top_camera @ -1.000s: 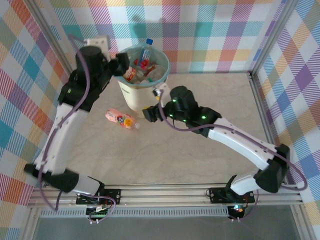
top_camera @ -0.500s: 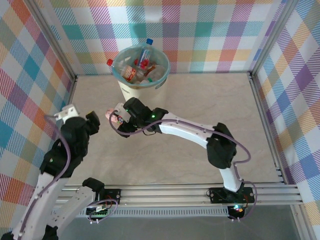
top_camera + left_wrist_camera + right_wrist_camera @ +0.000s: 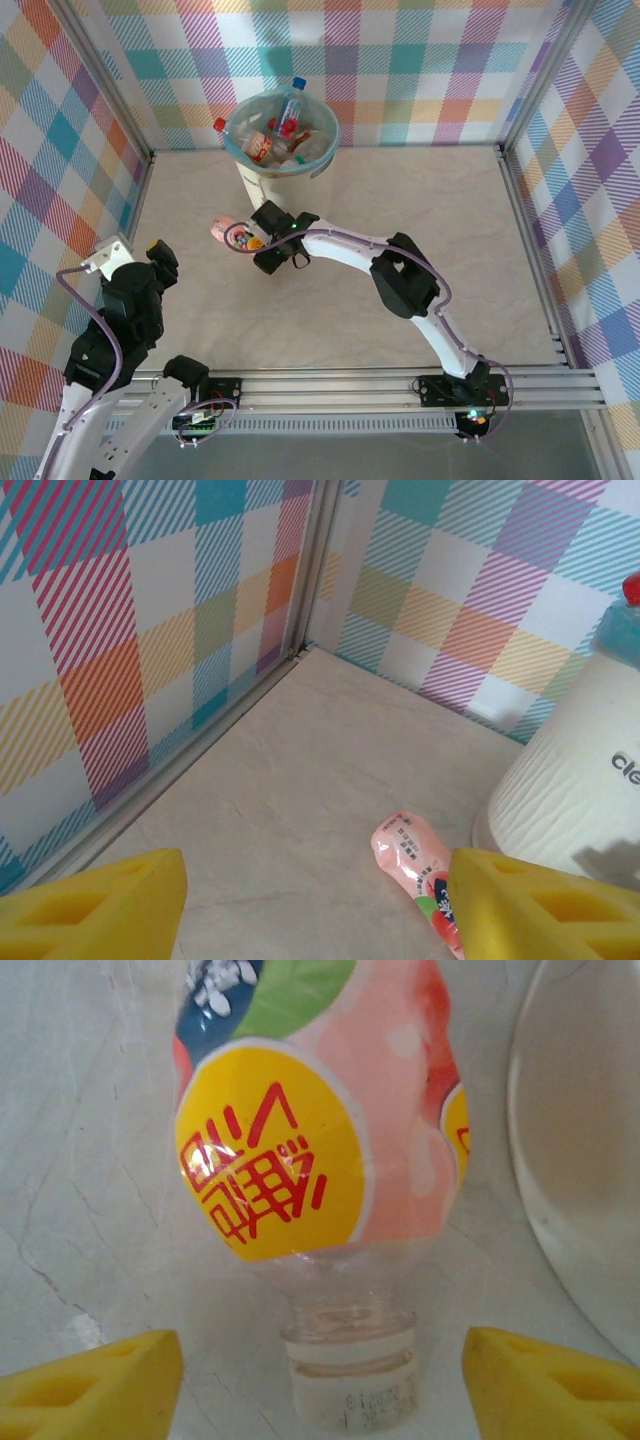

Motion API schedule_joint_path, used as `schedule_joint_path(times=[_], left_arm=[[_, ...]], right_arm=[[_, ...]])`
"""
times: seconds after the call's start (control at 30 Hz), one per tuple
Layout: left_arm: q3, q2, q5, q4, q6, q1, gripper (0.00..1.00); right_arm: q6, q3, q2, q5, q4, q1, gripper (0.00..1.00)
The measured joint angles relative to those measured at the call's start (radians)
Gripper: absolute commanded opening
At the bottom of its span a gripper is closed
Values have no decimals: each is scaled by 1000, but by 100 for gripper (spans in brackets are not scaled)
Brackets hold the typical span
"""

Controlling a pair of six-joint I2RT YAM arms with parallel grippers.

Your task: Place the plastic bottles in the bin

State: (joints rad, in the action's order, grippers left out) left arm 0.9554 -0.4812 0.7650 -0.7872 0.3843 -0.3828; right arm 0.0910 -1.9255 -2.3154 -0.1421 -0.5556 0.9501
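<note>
Top external looks straight down; left wrist high, farther off; right wrist very near — all share the pink-labelled bottle (image 3: pixel 320 1130).

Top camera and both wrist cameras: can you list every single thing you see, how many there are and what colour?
bin: one, cream-white with a teal bag over its rim, at the back of the table.
bottles in the bin: several, too piled up to count, clear with red and blue caps.
loose bottle: one, pink label with a yellow circle, lying on the table beside the bin.
table: one, pale marble.
walls: checked in many colours, around the table.
left gripper: one, yellow pads, open, above the table's near left.
right gripper: one, yellow pads, open either side of the loose bottle's neck.
</note>
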Motion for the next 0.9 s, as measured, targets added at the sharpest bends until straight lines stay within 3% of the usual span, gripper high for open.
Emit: schedule_joint_path(times=[0.5,0.7,0.9], left_arm=[[45,-39,-1,10,-53,0,73],[116,-80,-44,38,-105,0,82],[282,-216,-232,49,-117,0,92]], right_arm=[[-14,10,8,40,-42,2,22],[-50,241,271,119,-11,5,17],[-80,465,631,214,117,13,17]])
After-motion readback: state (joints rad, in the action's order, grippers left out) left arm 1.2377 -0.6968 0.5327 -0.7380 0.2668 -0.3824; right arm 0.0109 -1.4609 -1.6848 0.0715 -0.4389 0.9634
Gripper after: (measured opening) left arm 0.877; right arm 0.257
